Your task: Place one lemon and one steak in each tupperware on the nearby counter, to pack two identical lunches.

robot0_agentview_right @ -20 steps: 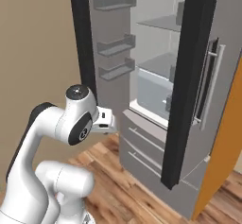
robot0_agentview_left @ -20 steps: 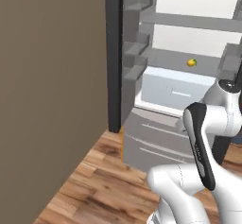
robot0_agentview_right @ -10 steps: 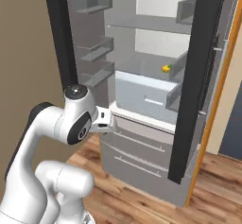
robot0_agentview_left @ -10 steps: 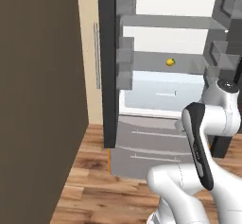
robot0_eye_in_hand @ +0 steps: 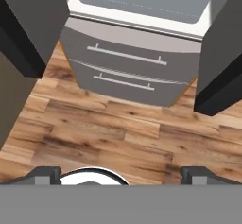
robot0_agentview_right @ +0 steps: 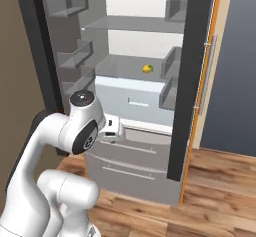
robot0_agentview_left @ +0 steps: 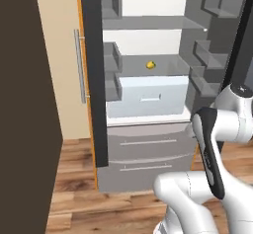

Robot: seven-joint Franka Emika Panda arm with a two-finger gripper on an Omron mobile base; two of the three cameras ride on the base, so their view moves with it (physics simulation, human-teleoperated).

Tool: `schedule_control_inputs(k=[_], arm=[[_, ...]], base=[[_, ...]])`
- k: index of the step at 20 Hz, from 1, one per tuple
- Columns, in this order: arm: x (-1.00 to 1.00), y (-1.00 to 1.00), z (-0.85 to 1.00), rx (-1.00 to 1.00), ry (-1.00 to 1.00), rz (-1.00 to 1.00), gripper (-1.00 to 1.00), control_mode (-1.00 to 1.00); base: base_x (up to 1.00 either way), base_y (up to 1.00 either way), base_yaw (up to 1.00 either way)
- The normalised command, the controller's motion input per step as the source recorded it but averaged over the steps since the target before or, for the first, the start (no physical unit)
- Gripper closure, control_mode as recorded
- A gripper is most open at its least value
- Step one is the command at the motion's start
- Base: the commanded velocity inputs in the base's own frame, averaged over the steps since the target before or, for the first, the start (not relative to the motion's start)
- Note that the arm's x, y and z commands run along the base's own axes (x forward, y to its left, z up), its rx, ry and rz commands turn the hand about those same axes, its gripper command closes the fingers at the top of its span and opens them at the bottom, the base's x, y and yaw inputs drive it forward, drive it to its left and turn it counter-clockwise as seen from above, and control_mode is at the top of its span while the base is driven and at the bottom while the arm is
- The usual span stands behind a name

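Observation:
One lemon [robot0_agentview_left: 150, 65] [robot0_agentview_right: 147, 69], small and bright yellow, rests on the middle shelf of an open fridge, above a pale drawer [robot0_agentview_left: 148, 97]. My gripper [robot0_eye_in_hand: 122, 175] hangs folded close to the robot's body, in front of the fridge and well below the lemon. It points down at the wooden floor. Its fingertips [robot0_eye_in_hand: 45, 173] stand far apart with nothing between them, so it is open. The steak, the tupperware and the counter are out of view.
Both fridge doors stand open: the dark left door [robot0_agentview_left: 94, 80] and the right door [robot0_agentview_right: 187, 81], each with door bins. Two grey freezer drawers [robot0_eye_in_hand: 123, 64] sit low. A dark wall [robot0_agentview_left: 24, 104] stands at the left, with plank floor [robot0_eye_in_hand: 118, 133] below.
The whole picture has shifted, so the base has moved: the open fridge now faces the cameras squarely and looks about as far away as before. The arm keeps its folded pose and the gripper stays open.

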Motion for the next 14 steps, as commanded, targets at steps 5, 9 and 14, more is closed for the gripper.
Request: schedule_control_inputs(k=[5, 9, 14], arm=[[0.0, 0.0, 0.0, 0.0, 0.0, 0.0, -1.0, 1.0], [0.0, 0.0, 0.0, 0.0, 0.0, 0.0, -1.0, 1.0], [0.0, 0.0, 0.0, 0.0, 0.0, 0.0, -1.0, 1.0]], base=[[0.45, 0.11, -0.09], [0.52, -0.17, 0.0], [0.58, -0.11, 0.0]])
